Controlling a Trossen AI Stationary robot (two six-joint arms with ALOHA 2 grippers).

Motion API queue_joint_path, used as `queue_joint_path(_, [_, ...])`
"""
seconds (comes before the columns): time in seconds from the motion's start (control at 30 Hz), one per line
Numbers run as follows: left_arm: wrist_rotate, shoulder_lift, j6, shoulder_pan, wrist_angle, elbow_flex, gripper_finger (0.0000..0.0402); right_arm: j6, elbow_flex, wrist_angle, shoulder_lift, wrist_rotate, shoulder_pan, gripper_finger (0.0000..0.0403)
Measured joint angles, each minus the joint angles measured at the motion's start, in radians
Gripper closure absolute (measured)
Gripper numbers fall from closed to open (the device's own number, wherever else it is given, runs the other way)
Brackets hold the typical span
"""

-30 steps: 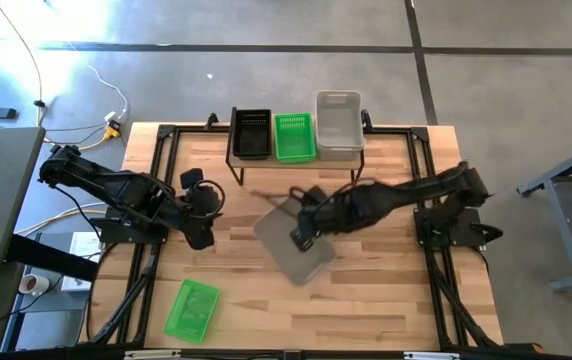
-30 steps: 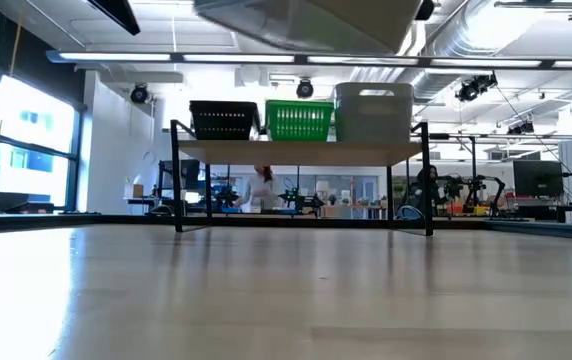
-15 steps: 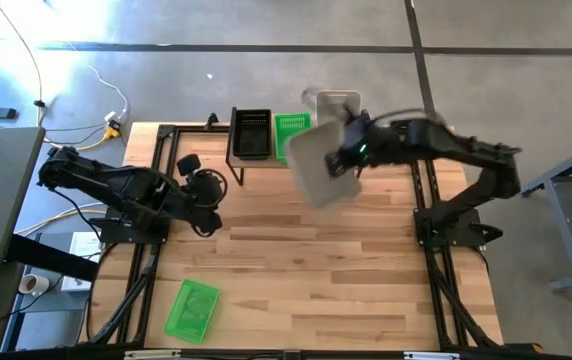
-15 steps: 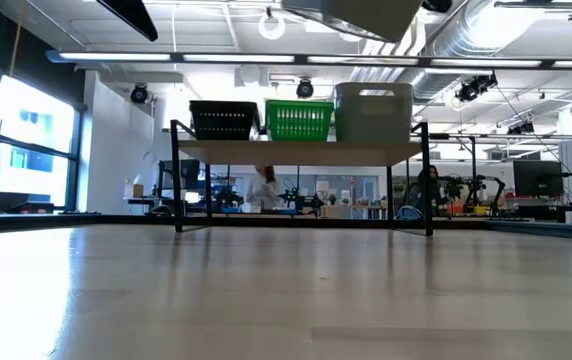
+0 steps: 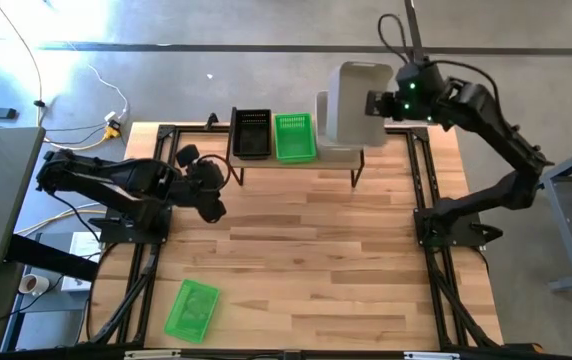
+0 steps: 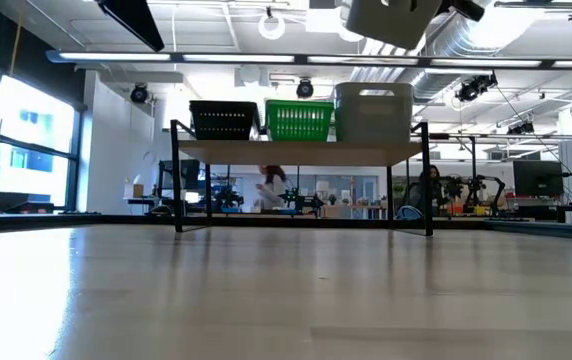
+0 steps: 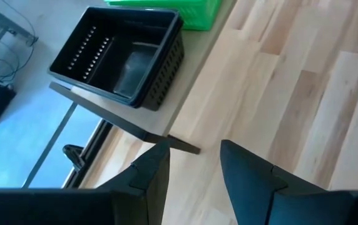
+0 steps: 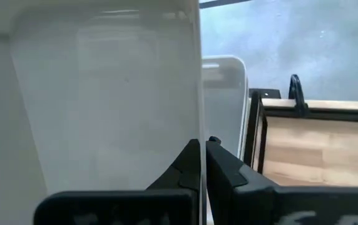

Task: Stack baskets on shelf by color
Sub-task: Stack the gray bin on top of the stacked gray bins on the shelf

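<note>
The tabletop (image 5: 296,260) is pale planked wood, seemingly satin-smooth. The shelf (image 6: 301,152) has a light wooden top on thin black metal legs. The held basket (image 5: 354,103) looks like opaque, light grey plastic.

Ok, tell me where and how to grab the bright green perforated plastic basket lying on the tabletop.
Take the bright green perforated plastic basket by one long side wall, coming straight down from above. It lies alone at the table's near left with its open side up, so a finger can slip inside the rim. The open left gripper is the nearer one.
</note>
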Motion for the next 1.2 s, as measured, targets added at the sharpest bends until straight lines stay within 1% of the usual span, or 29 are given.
queue_joint_path(0.17, [0.000,0.000,0.009,0.024,0.000,0.000,0.0270,-0.036,0.000,0.064,0.019,-0.111,-0.104,0.0403])
queue_joint_path(0.27, [0.000,0.000,0.009,0.034,0.000,0.000,0.0270,-0.037,0.000,0.069,0.037,-0.162,-0.149,0.0403])
queue_joint_path(0.53, [0.000,0.000,0.009,0.034,0.000,0.000,0.0270,-0.015,0.000,0.062,0.099,-0.258,-0.196,0.0403])
queue_joint_path(0.77, [0.001,0.000,0.006,0.034,0.000,0.000,0.0270,-0.016,0.000,0.001,0.155,-0.290,-0.205,0.0403])
queue_joint_path(0.9, [0.008,0.000,0.000,0.034,0.000,0.000,0.0270,-0.015,0.000,-0.035,0.181,-0.286,-0.205,0.0403])
queue_joint_path(1.07, [0.008,0.000,-0.002,0.034,-0.001,0.000,0.0270,-0.017,0.000,-0.038,0.204,-0.284,-0.205,0.0403])
queue_joint_path(1.2, [0.008,0.000,-0.002,0.034,-0.001,0.000,0.0270,-0.018,0.000,-0.057,0.224,-0.262,-0.205,0.0403])
